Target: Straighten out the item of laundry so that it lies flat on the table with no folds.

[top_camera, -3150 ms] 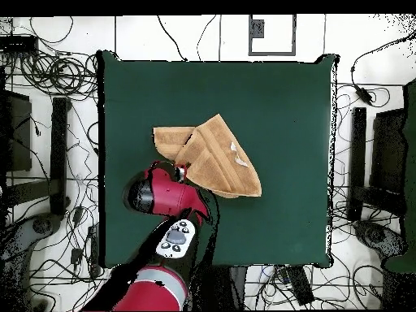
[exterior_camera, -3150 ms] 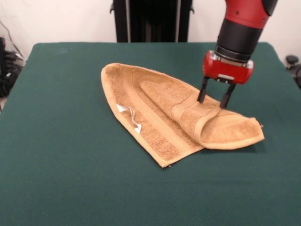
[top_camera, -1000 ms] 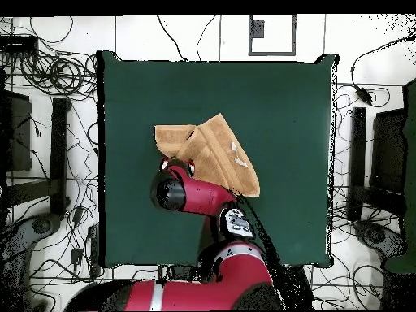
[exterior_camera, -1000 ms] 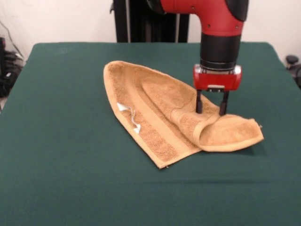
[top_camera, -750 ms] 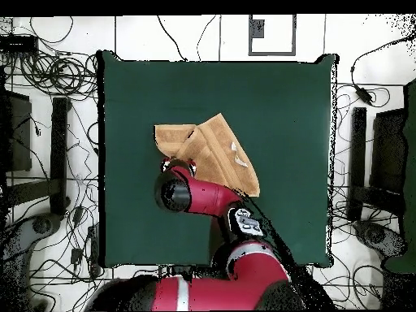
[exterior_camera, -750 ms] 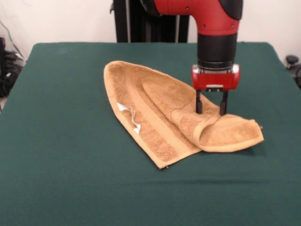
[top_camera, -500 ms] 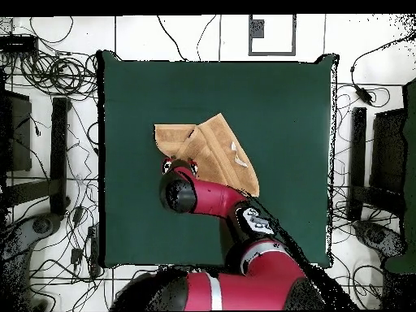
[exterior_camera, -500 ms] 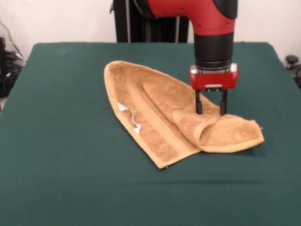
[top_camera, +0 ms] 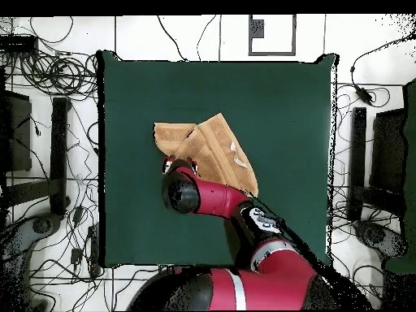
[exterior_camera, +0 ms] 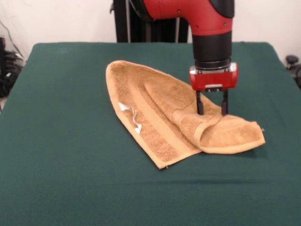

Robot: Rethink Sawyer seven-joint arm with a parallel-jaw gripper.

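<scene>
The item of laundry (exterior_camera: 155,110) is a tan terry towel, folded over itself in a pointed shape on the dark green table (exterior_camera: 61,141). Its right part curls into a raised roll (exterior_camera: 225,134). A small white tag (exterior_camera: 130,114) shows on its left edge. My gripper (exterior_camera: 212,112) hangs at a slight tilt over the fold where the roll begins, open, its two black fingers (exterior_camera: 200,104) straddling the raised cloth at towel height. In the overhead view the towel (top_camera: 213,151) lies left of the table's middle, and the arm's red wrist (top_camera: 184,193) covers its near edge.
Green cloth (top_camera: 284,106) stretches wide on all sides of the towel. Cables and dark equipment (top_camera: 49,122) lie on the floor around the table. A black stand (exterior_camera: 150,21) rises behind the far edge.
The gripper has stayed over the fold, drifting slightly. The towel has shifted a touch to the right in the front view. The arm's lower links have swung round in the overhead view.
</scene>
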